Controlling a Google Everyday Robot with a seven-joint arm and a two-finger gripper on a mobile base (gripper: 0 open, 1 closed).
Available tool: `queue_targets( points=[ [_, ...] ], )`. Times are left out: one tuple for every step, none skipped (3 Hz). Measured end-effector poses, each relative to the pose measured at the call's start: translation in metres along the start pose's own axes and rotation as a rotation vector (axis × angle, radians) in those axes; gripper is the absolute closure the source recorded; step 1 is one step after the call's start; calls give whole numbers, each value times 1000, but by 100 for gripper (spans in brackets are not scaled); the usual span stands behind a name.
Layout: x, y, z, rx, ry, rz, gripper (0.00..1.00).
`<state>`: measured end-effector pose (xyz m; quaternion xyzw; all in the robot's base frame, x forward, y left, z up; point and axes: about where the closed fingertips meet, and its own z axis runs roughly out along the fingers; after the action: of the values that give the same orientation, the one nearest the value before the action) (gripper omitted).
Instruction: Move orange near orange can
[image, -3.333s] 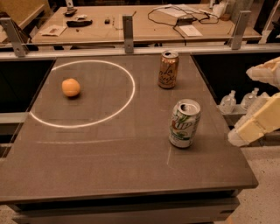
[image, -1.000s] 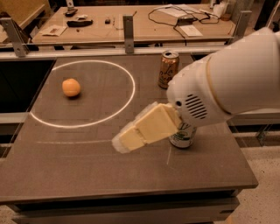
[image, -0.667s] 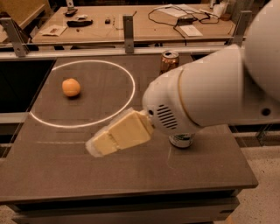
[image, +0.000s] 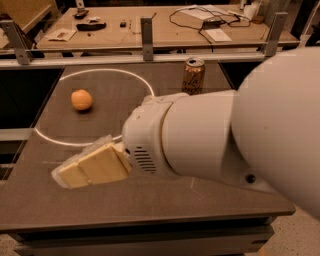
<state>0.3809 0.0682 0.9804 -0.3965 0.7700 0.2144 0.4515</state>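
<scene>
The orange (image: 81, 99) sits on the dark table (image: 60, 200), inside a white circle at the left. The orange can (image: 193, 76) stands upright at the table's back right. My gripper (image: 67, 175) has pale yellow fingers and hangs over the table's front left, below and a little left of the orange, well apart from it. It holds nothing. The white arm fills the right half of the view and hides the white-and-green can.
A white circle line (image: 100, 75) is drawn on the table's left half. A metal rail (image: 145, 60) runs along the table's back edge, with a cluttered workbench (image: 150, 25) behind it.
My arm has swept in from the right across the table. The gripper has moved left and forward, and the arm now covers the white-and-green can. The orange and orange can have not moved.
</scene>
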Motion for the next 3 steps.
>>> queue_targets(
  points=[
    [-26, 21, 5, 6, -107, -20, 0],
    [-26, 21, 5, 7, -106, -22, 0],
    [-26, 21, 5, 7, -106, -22, 0]
  ],
)
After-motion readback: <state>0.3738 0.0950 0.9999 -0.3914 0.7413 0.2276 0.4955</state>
